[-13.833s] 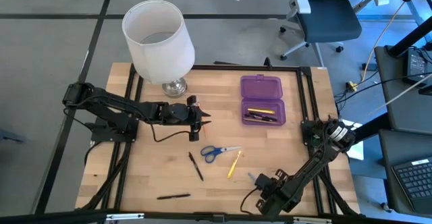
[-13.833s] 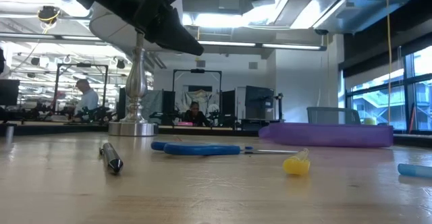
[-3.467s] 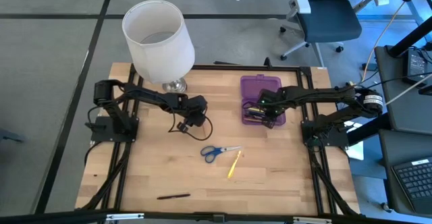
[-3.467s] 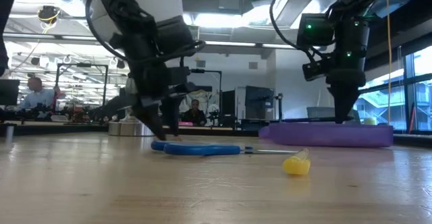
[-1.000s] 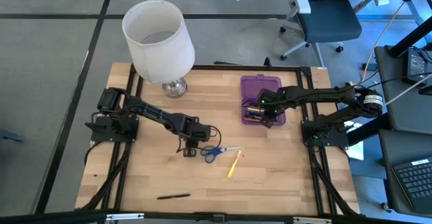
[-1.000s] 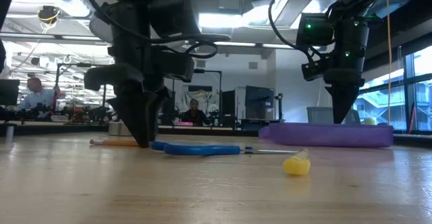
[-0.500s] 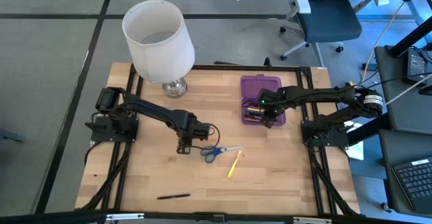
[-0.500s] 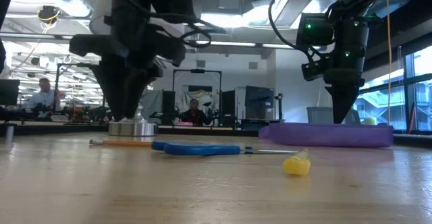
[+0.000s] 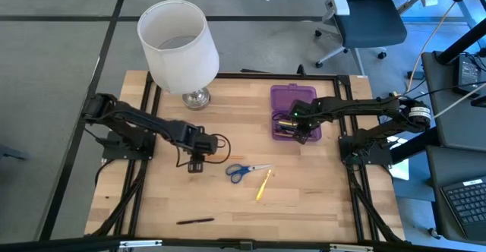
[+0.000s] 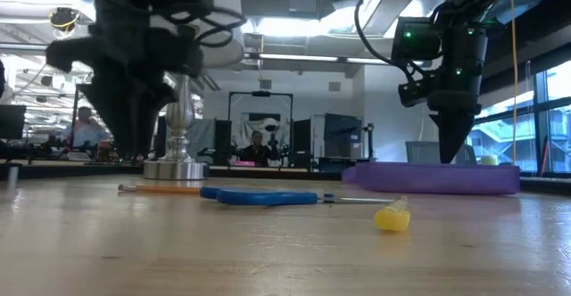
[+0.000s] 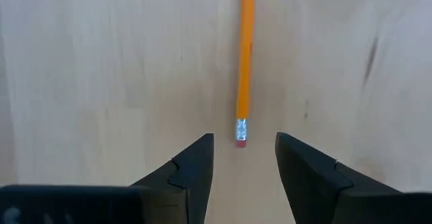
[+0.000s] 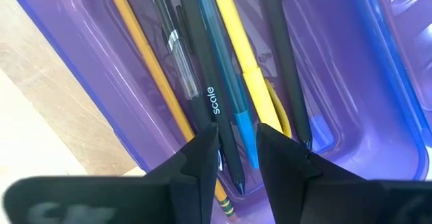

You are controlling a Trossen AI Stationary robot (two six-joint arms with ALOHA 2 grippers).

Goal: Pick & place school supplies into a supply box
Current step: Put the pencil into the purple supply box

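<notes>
The purple supply box (image 9: 295,100) lies open at the table's far right. In its tray are black pens (image 12: 202,82), a blue pen (image 12: 229,82) and yellow pencils (image 12: 236,35). My right gripper (image 12: 237,150) hangs open just above them, touching nothing. An orange pencil (image 11: 244,62) lies flat on the wood left of the blue-handled scissors (image 9: 244,170). My left gripper (image 11: 243,153) is open above the pencil's eraser end (image 11: 241,142), one finger either side, clear of it. A yellow pencil (image 9: 263,184) and a black pen (image 9: 195,221) lie nearer the table's near edge.
A lamp with a white shade (image 9: 177,43) stands at the far left on a metal base (image 10: 176,167). A black frame (image 9: 345,115) borders the table. Bare wood lies between the scissors and the box. People sit in the room behind.
My left gripper has risen from the table beside the scissors and moved toward the table's left. The orange pencil has come to lie flat on the wood. My right gripper has moved from the table's near right to over the box.
</notes>
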